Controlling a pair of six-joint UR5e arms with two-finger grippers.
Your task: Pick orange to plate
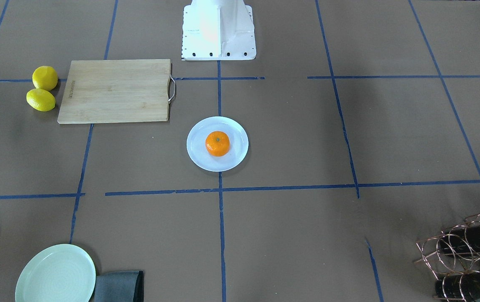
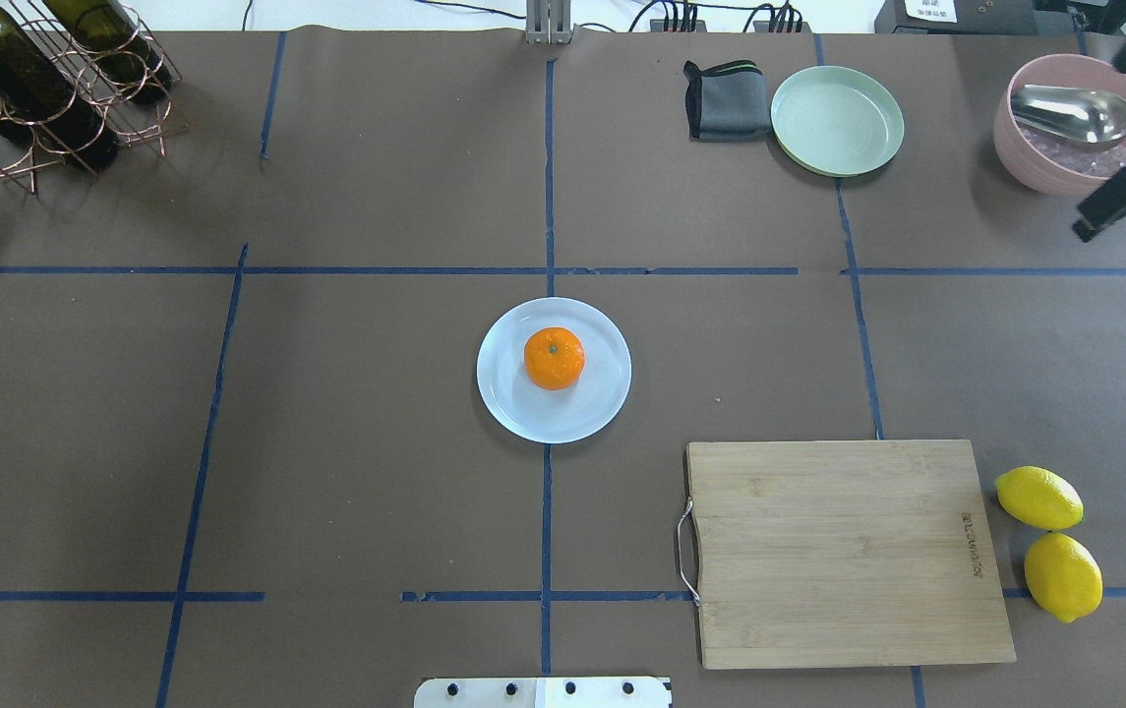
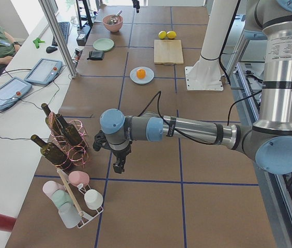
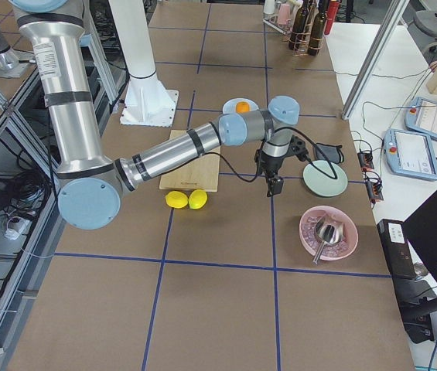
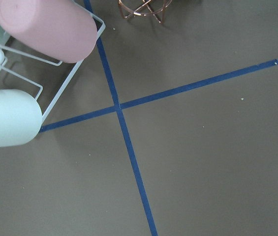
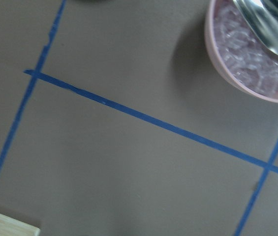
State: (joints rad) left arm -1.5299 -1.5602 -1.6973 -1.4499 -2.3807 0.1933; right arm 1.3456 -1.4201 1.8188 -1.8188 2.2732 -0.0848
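- The orange [image 2: 554,358] sits on the plate [image 2: 523,413], a little off the plate's middle, with its green stem dot facing up. The plate lies at the middle of the table [image 2: 326,442], over a blue tape line.
- The left gripper [image 3: 118,167] hangs pointing down over bare table, near the wire bottle rack [image 3: 65,139] and the cup rack [image 3: 76,199], well apart from the plate. Whether it is wide or narrow, I cannot tell (only the side view shows it).
- The right gripper [image 4: 274,186] also points down, between the two lemons [image 4: 186,199] and the pale green plate [image 4: 325,180]. Its opening cannot be told either.
- A wooden cutting board [image 2: 848,551] lies on the robot's right, with the lemons just beside its right edge.
- A pink bowl [image 2: 1035,157] holds a metal spoon [image 2: 1074,113], and a folded grey cloth [image 2: 725,100] touches the green plate.
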